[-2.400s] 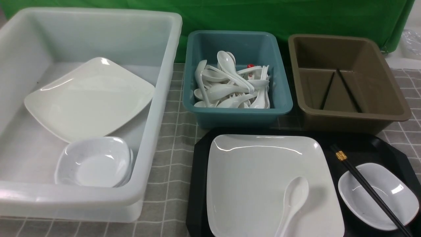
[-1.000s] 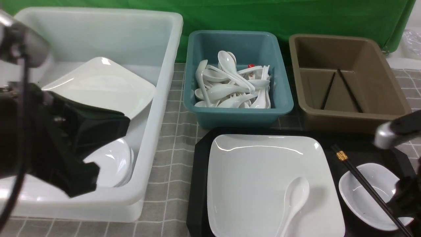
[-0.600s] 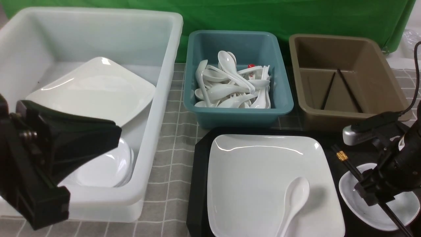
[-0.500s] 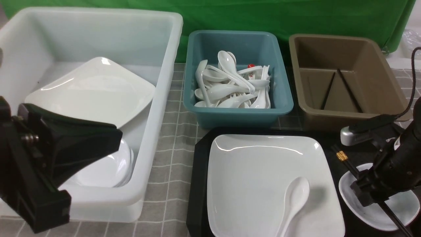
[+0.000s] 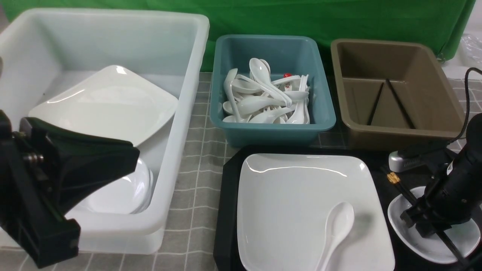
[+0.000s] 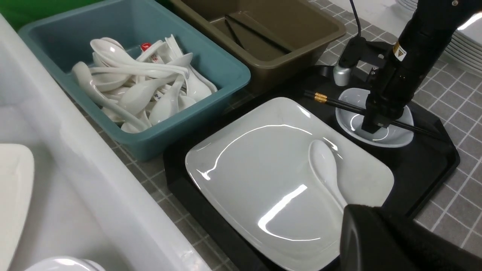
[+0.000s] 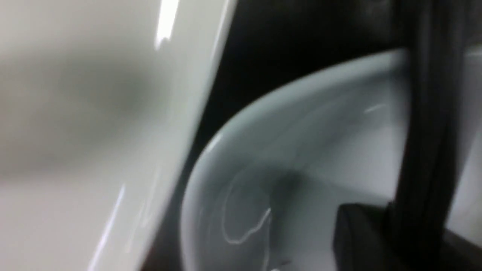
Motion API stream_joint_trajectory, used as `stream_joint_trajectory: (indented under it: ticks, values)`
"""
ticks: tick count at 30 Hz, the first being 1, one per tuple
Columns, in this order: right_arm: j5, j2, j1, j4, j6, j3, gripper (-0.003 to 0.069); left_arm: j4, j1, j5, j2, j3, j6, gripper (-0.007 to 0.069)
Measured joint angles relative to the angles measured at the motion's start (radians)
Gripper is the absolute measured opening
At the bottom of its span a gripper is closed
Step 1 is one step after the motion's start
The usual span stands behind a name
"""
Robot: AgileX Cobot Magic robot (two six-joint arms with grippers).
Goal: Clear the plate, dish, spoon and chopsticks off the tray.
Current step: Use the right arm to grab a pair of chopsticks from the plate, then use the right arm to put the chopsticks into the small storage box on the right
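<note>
The black tray (image 5: 226, 210) holds the big white plate (image 5: 293, 203) with the spoon (image 5: 338, 226) lying on it. Right of the plate, the small dish (image 5: 418, 244) has the black chopsticks (image 5: 400, 187) lying across it. My right gripper (image 5: 421, 225) stands down in the dish, shut on the chopsticks. The right wrist view shows them (image 7: 429, 113) pinched beside one finger over the dish (image 7: 301, 150). My left gripper (image 5: 131, 154) hangs shut and empty over the white tub's front, left of the tray. It shows as one dark mass in the left wrist view (image 6: 361, 210).
A big white tub (image 5: 180, 113) at the left holds a plate and small dishes. Behind the tray, a teal tub (image 5: 271, 130) holds several spoons and a brown tub (image 5: 399, 133) holds chopsticks. Stacked plates (image 6: 467, 41) sit at the far right.
Both arms have come into view. The right gripper came down onto the chopsticks over the dish. The left arm swung in over the white tub. The tableware has not moved.
</note>
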Motion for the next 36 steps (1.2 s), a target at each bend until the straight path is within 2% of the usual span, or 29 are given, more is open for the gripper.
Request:
stream_joint_trajectory:
  ticks: [4, 9, 12, 14, 18, 23, 26, 30, 31, 34, 36]
  values:
    - [0.040, -0.033, 0.017, -0.002, -0.036, -0.001, 0.0115, 0.000, 0.000, -0.012, 0.000, 0.000, 0.000, 0.0011]
    - [0.115, -0.186, 0.174, 0.038, -0.118, -0.078, 0.0115, -0.020, 0.000, -0.087, 0.000, 0.000, 0.054, 0.0011]
    - [0.065, -0.203, 0.205, 0.105, -0.110, -0.174, 0.0115, -0.052, 0.000, -0.175, 0.000, 0.000, 0.086, 0.0011]
    - [-0.013, -0.184, 0.188, 0.159, -0.087, -0.259, 0.0115, -0.073, 0.000, -0.248, 0.000, 0.000, 0.113, 0.0011]
    - [-0.180, -0.039, 0.090, 0.304, -0.050, -0.489, 0.0115, -0.082, 0.000, -0.335, 0.000, 0.000, 0.134, 0.0011]
    - [-0.239, 0.209, -0.013, 0.336, 0.043, -0.772, 0.0115, -0.098, 0.000, -0.301, 0.000, 0.000, 0.140, 0.0011]
    - [-0.222, 0.304, -0.044, 0.338, 0.079, -0.857, 0.0117, -0.106, 0.000, -0.264, 0.000, 0.000, 0.142, 0.0011]
    - [-0.175, 0.421, -0.082, 0.337, 0.102, -0.924, 0.0217, -0.107, 0.000, -0.207, 0.000, 0.000, 0.143, 0.0011]
    - [-0.152, 0.434, -0.088, 0.337, 0.104, -0.926, 0.0280, -0.107, 0.000, -0.202, 0.000, 0.000, 0.143, 0.0011]
    - [-0.085, 0.429, -0.089, 0.313, 0.104, -0.931, 0.0407, -0.107, 0.000, -0.201, 0.000, 0.000, 0.143, 0.0011]
    - [-0.052, 0.414, -0.089, 0.291, 0.104, -0.934, 0.0425, -0.107, 0.000, -0.201, 0.000, 0.000, 0.143, 0.0011]
